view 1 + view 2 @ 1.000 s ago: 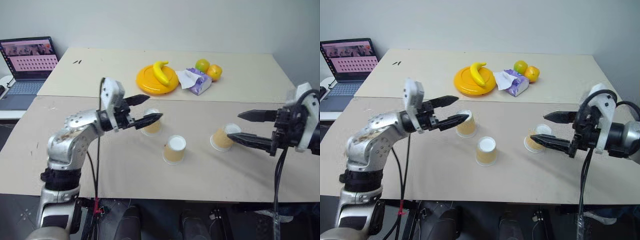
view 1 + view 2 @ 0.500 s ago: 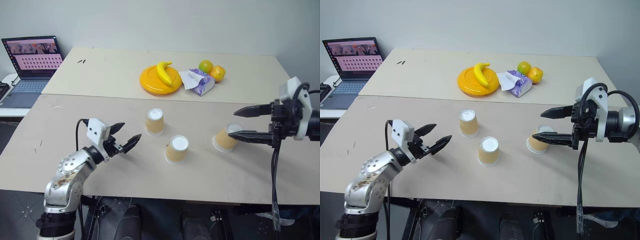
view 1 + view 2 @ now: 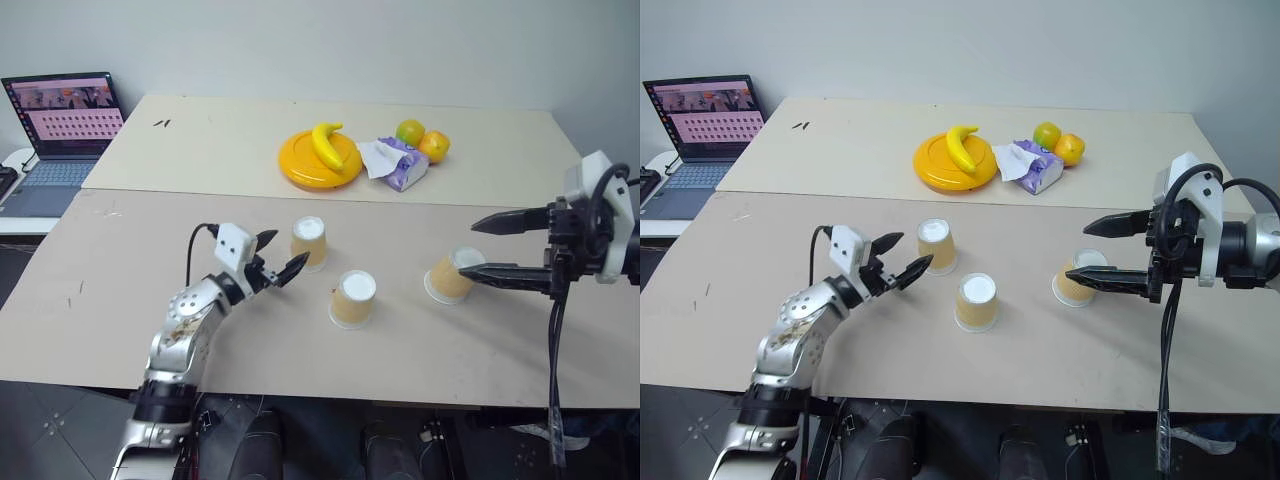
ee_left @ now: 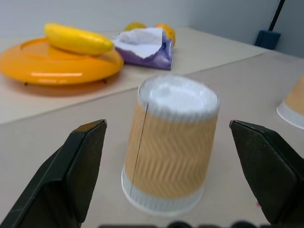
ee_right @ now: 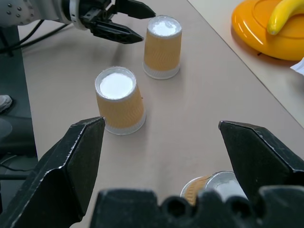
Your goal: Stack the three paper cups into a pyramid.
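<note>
Plainly, no writing shows on the three paper cups [image 3: 352, 298]; both grippers gape, released.

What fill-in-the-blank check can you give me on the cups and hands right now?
1. All three paper cups stand ____ side up, apart.
2. The left hand, fingers ____, points at the cup nearest the yellow plate.
3. On the plate lies a ____.
4. The right hand holds ____.

Missing words: bottom; open; banana; nothing
</note>
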Tool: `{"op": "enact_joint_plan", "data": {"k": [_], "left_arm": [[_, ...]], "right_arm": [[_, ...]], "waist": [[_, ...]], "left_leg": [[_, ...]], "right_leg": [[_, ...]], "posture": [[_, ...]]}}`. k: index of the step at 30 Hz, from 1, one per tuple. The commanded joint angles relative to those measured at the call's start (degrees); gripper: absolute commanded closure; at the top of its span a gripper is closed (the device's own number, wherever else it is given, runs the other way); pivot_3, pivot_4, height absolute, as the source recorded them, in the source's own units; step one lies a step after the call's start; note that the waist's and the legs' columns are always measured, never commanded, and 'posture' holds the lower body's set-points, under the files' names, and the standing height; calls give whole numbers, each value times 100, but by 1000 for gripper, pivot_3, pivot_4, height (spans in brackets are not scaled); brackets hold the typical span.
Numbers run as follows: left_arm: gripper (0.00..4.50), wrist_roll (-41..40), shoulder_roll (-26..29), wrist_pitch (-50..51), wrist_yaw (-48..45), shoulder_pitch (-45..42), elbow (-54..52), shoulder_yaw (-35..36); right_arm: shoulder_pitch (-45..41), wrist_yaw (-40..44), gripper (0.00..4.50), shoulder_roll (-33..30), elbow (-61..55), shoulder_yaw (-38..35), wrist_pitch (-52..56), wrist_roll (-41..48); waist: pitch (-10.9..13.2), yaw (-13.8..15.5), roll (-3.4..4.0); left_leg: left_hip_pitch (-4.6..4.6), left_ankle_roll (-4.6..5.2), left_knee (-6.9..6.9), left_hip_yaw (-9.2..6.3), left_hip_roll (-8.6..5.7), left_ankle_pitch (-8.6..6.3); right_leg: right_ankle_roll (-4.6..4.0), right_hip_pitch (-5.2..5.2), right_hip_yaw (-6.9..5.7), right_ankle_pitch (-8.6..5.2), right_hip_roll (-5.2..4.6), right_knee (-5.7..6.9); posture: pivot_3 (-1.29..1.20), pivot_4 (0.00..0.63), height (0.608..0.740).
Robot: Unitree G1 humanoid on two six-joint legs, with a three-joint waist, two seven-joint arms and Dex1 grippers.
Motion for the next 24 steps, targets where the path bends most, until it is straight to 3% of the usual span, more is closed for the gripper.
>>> {"op": "enact_joint_plan", "data": {"k": [1, 4, 14, 15, 17, 19, 24], "left_arm": [[83, 91, -61, -354, -112, -157, 182, -78], [83, 120, -140, -461, -118, -280, 358, -111], [83, 238, -174, -681, -157, -341, 616, -143], [593, 245, -180, -688, -153, -366, 646, -141], [1023, 249, -196, -701, -147, -407, 681, -143], [1867, 284, -201, -737, -122, -439, 702, -150], [1867, 294, -212, -732, -87, -461, 651, -127]], "right_arm": [[-146, -257, 0, -47, -269, -507, 279, 380], [-238, -475, 0, 75, -372, -709, 506, 812], [-307, -719, 0, -3, -354, -661, 531, 944], [-317, -725, 0, -3, -335, -633, 510, 930], [-331, -714, 0, -5, -304, -574, 461, 877], [-358, -710, 0, 1, -285, -544, 451, 867], [-390, -687, 0, 31, -247, -471, 421, 837]], "waist": [[0, -21, 0], [0, -60, 1], [0, -57, 1], [0, -56, 1], [0, -55, 1], [0, -55, 1], [0, -55, 1]], "left_leg": [[0, 0, -2, 0, 0, 0], [1, 1, -5, -2, 0, 0], [1, 1, -2, -2, 0, 0], [1, 1, -2, -2, 0, 0], [1, 1, -2, -2, 0, 0], [1, 1, -1, -2, 0, 0], [1, 1, -2, -2, 0, 0]], "right_leg": [[0, 0, 0, 0, 0, 0], [0, -2, 0, 0, 0, 2], [1, -1, -1, 2, 0, 2], [2, -1, 0, 2, 0, 2], [1, -1, -1, 2, 0, 2], [2, -1, 0, 2, 0, 3], [2, -1, -1, 2, 0, 2]], "posture": [[0, 150, 732], [0, 150, 732], [0, 150, 732], [0, 150, 732], [0, 150, 732], [0, 150, 732], [0, 150, 732]]}}
